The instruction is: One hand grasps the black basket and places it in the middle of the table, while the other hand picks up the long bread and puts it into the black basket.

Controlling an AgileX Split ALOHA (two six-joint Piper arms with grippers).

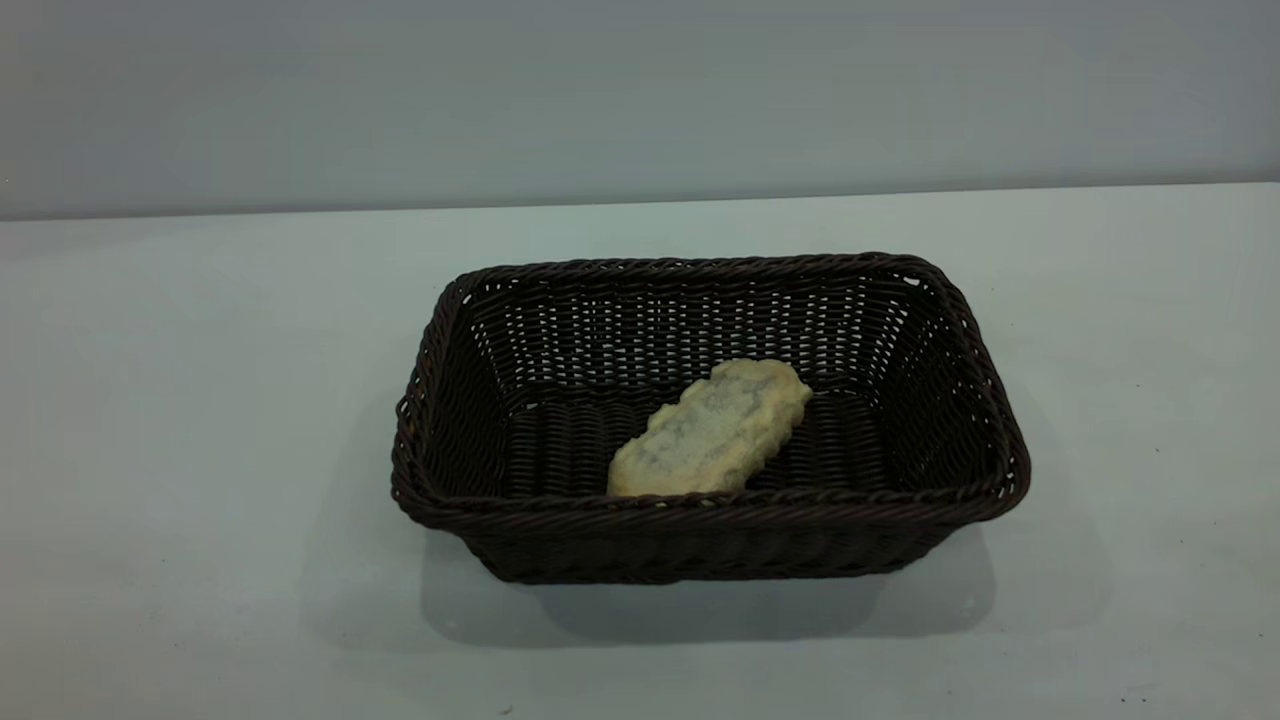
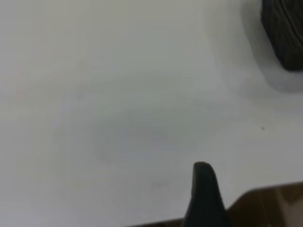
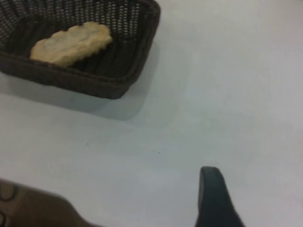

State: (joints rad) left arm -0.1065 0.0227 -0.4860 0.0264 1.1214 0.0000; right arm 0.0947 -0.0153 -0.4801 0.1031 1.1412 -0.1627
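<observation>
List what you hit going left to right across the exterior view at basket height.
Bare table → basket's left wall → bread lying underside up on the basket floor → basket's right wall → bare table again. No tool shows in this view.

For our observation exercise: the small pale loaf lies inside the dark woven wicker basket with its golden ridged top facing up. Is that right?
Not quite. The small pale loaf does lie inside the dark woven wicker basket, but its flat, grey-mottled underside faces up, as the exterior view shows.
</observation>
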